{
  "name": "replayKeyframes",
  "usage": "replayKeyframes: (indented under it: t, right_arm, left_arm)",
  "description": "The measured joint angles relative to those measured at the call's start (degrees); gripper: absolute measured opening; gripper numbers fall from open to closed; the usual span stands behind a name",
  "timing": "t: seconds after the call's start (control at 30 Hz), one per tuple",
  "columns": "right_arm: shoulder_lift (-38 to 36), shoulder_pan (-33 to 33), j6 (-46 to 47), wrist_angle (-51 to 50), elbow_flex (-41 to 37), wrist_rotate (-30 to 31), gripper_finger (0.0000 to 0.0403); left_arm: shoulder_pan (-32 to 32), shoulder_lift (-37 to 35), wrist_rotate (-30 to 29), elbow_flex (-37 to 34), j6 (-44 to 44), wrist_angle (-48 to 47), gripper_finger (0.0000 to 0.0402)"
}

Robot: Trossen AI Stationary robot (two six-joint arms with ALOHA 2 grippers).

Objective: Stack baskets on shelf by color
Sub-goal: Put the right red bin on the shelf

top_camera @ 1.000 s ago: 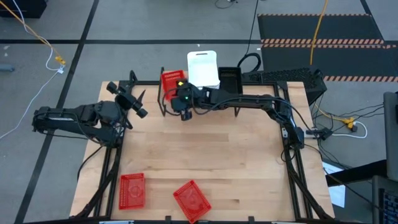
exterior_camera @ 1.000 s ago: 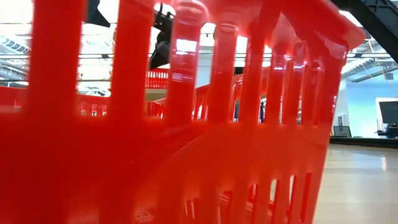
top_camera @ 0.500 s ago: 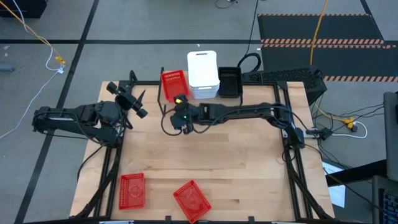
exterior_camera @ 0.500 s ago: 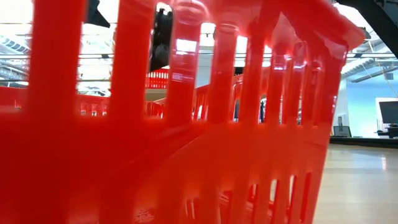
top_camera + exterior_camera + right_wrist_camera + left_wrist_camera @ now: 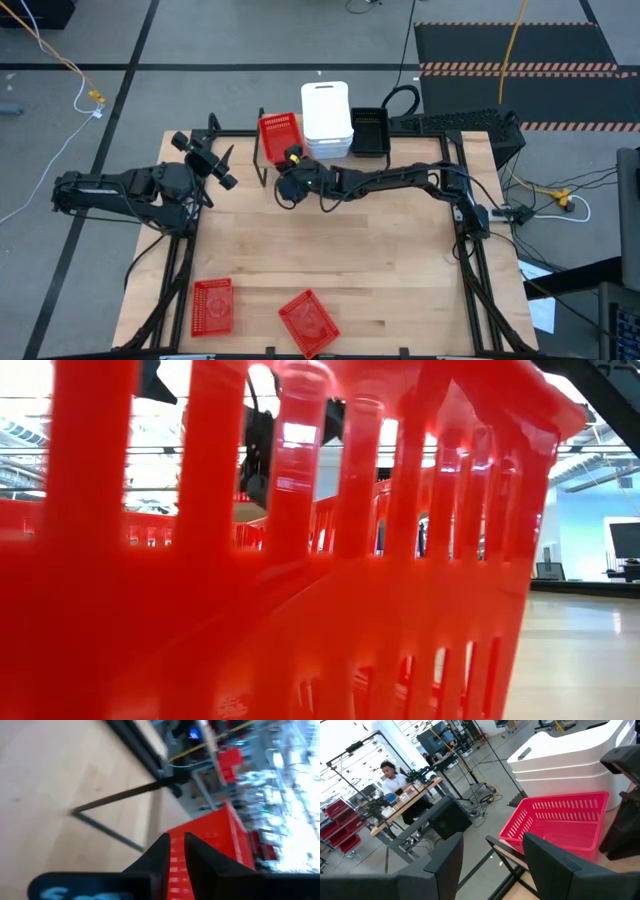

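On the shelf [image 5: 261,158] at the table's far edge stand a red mesh basket [image 5: 279,129], a stack of white baskets [image 5: 326,120] and a black basket [image 5: 370,130], side by side on their bottoms. Two more red baskets [image 5: 212,305] [image 5: 308,322] lie on the table near its near edge. My right gripper [image 5: 283,192] hovers in front of the shelf's red basket [image 5: 210,845], fingers close together and holding nothing. My left gripper [image 5: 207,160] waits open at the table's left, facing the shelf's red basket [image 5: 560,820].
One of the near red baskets [image 5: 330,590] stands right against the low camera and fills that view; my right gripper [image 5: 256,455] shows through its slats. Bare wood lies across the table's middle [image 5: 340,250]. A person sits at a desk [image 5: 395,780] in the room behind.
My right gripper has sunk a little in front of the red basket on the shelf, turning as it went. The shelf's baskets have stayed in place.
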Motion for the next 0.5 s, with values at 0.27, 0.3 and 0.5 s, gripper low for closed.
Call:
replayKeyframes:
  t: [0.27, 0.3, 0.5]
  right_arm:
    - [0.0, -0.8, -3.4, 7.2, -0.9, 1.7, 0.0045]
    - [0.0, -1.2, -3.4, 7.6, -0.9, 1.7, 0.0045]
    - [0.0, -2.8, -3.5, 8.7, -0.9, 1.4, 0.0045]
  left_arm:
    - [0.0, 0.0, 0.0, 0.0, -0.1, 0.0, 0.0207]
    - [0.0, 0.0, 0.0, 0.0, -0.1, 0.2, 0.0207]
    - [0.0, 0.0, 0.0, 0.0, -0.1, 0.4, 0.0207]
